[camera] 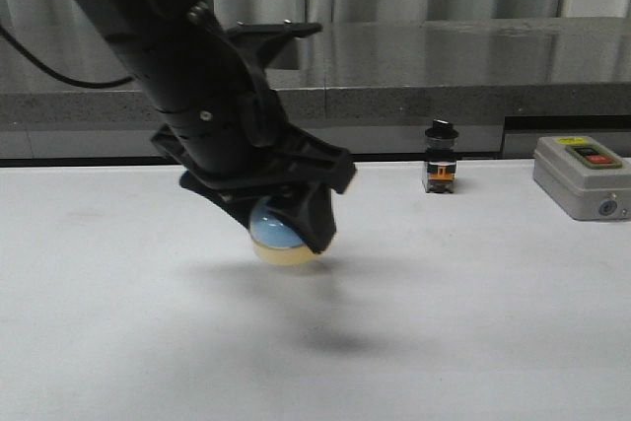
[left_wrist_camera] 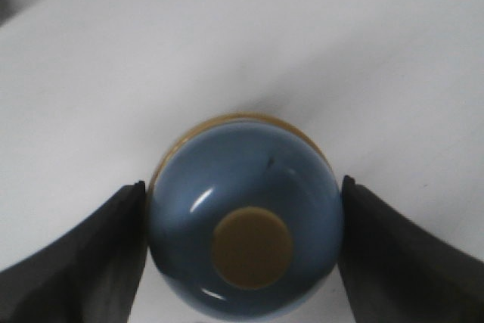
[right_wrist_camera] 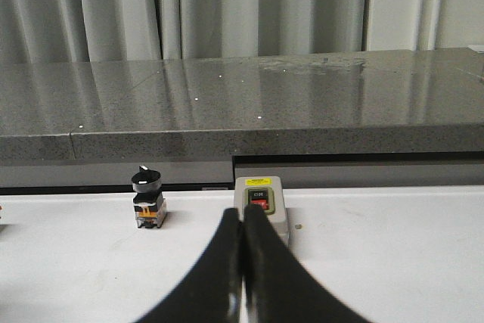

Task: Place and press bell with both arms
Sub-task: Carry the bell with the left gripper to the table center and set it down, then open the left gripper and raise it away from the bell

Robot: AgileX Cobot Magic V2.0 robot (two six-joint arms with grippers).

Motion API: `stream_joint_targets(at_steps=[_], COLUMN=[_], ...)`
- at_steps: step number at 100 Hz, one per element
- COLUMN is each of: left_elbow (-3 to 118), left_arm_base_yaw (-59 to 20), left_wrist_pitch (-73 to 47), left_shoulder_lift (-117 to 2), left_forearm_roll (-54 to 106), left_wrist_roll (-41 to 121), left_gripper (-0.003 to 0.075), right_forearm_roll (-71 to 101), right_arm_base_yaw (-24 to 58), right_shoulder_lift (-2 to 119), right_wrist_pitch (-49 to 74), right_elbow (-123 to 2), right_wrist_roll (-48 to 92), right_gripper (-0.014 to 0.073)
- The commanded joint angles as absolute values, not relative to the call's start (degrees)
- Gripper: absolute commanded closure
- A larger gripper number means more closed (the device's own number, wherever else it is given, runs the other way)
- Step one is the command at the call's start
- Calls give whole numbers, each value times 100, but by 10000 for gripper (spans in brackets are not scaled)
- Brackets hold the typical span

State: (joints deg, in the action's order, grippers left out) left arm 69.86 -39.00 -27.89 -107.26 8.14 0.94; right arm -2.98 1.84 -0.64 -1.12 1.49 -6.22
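Note:
The pale-blue dome bell [camera: 276, 236] with its cream base hangs a little above the white table, held by my left gripper [camera: 286, 224]. In the left wrist view the bell [left_wrist_camera: 243, 217] fills the space between the two dark fingers, its cream button facing the camera. The left gripper [left_wrist_camera: 243, 213] is shut on the bell's sides. My right gripper [right_wrist_camera: 243, 221] is shut and empty, its fingers pressed together. The right arm does not show in the front view.
A grey box with red and black buttons [camera: 584, 176] sits at the back right; it also shows in the right wrist view [right_wrist_camera: 261, 206]. A small black-topped switch [camera: 440, 160] stands at the back centre, also seen in the right wrist view [right_wrist_camera: 147, 199]. A grey stone counter [camera: 444, 66] runs behind the table.

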Motion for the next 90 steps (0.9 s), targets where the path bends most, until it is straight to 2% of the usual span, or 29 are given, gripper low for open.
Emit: stream_joint_targets(at_steps=[1, 17, 24, 31, 41, 49, 56, 66, 80, 90], left_elbow=[7394, 7606, 7620, 7644, 7707, 7709, 7709, 7709, 7709, 7697], left_arm_base_yaw=[-4059, -4108, -4108, -4108, -4108, -4108, -4108, -4108, -4108, -4108], left_wrist_pitch=[-2615, -2734, -2770, -2795, -2795, -2795, -2795, -2822, -2807, -2782], left_shoulder_lift=[-10694, -10969, -10980, -10980, -10980, -10980, -10967, -10918, -10693, -10413], left_forearm_roll=[897, 897, 897, 897, 897, 897, 897, 907, 936, 936], left_wrist_roll=[53, 53, 53, 53, 53, 53, 53, 53, 53, 43], left_gripper=[479, 477, 449, 356, 167, 118, 144, 238, 443, 631], right_forearm_roll=[-371, -371, -371, -371, -371, -371, -371, -371, -371, -371], right_arm_base_yaw=[158, 158, 158, 158, 158, 158, 158, 158, 158, 158], right_shoulder_lift=[-169, -169, -169, -169, -169, -169, -169, -169, -169, -169], right_wrist_pitch=[-572, -572, -572, -572, -572, -572, -572, -572, -572, -572], right_elbow=[65, 65, 65, 65, 65, 65, 65, 65, 65, 65], right_wrist_roll=[-615, -615, -615, -615, -615, -615, -615, -615, -615, -615], right_gripper=[654, 654, 654, 654, 654, 654, 654, 654, 654, 654])
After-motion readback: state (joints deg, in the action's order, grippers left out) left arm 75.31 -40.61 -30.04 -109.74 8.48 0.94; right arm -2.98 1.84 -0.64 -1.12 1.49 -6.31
